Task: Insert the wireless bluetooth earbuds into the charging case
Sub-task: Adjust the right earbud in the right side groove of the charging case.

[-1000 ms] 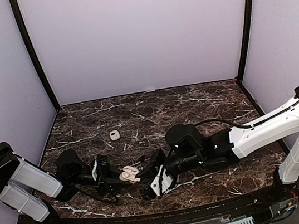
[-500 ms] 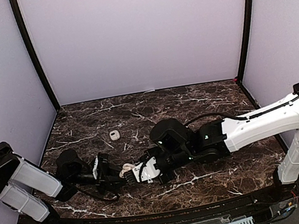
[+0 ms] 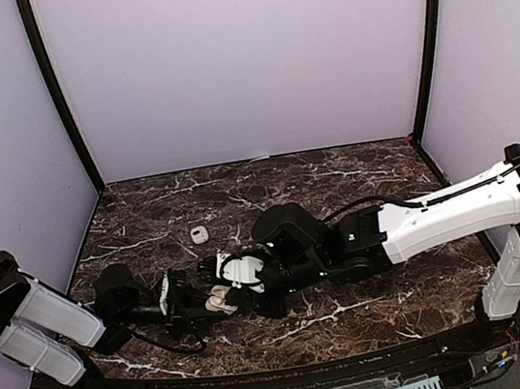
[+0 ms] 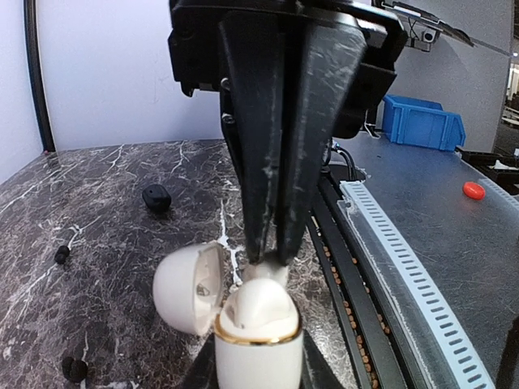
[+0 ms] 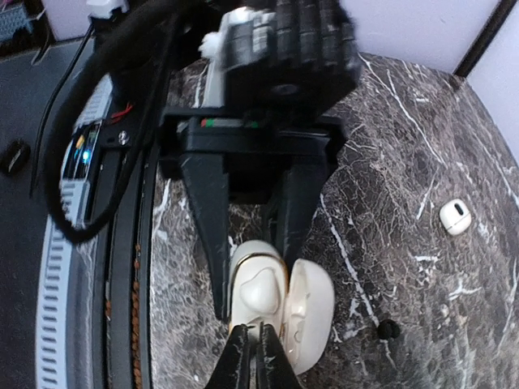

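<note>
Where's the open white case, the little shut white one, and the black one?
Open case (image 4: 186,288): left wrist view, on its flipped-open lid.
Shut white case (image 5: 456,216): right wrist view, on its top.
Black case (image 4: 156,197): left wrist view, on its middle.

Marble table (image 3: 356,180) with white case (image 3: 199,234)

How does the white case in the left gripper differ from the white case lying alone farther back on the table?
The held case has its lid swung open; the lone case is closed. The held case is clamped in the left gripper, while the lone case lies flat on the table, untouched. Both are small, rounded and white.
</note>
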Controlling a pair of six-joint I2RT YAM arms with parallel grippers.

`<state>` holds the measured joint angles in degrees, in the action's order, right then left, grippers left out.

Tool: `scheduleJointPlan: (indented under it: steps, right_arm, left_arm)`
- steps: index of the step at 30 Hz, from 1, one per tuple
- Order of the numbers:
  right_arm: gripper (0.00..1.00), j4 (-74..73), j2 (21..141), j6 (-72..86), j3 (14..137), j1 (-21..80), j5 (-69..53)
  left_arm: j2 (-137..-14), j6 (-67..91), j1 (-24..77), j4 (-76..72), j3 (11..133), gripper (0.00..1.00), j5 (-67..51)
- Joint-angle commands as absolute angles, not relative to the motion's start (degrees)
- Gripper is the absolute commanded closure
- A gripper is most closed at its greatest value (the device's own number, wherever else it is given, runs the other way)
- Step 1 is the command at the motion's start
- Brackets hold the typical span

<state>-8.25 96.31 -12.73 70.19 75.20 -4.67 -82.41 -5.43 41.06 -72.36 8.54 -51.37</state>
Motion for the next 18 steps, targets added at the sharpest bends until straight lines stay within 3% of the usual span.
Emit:
scheduleJointPlan:
  steps: [1, 18]
  right_arm:
    - [0.97, -3.3, 99.1, 0.4, 74.1, 76.0, -3.5]
    - [0.86, 0.8, 93.6, -2.6, 68.8, 76.8, -8.3]
  left_arm:
    - [-79.8, -6.8, 42.0, -76.6, 8.4, 0.92, -52.0]
    - [-78.1, -7.2, 42.0, -76.6, 7.6, 0.92, -50.8]
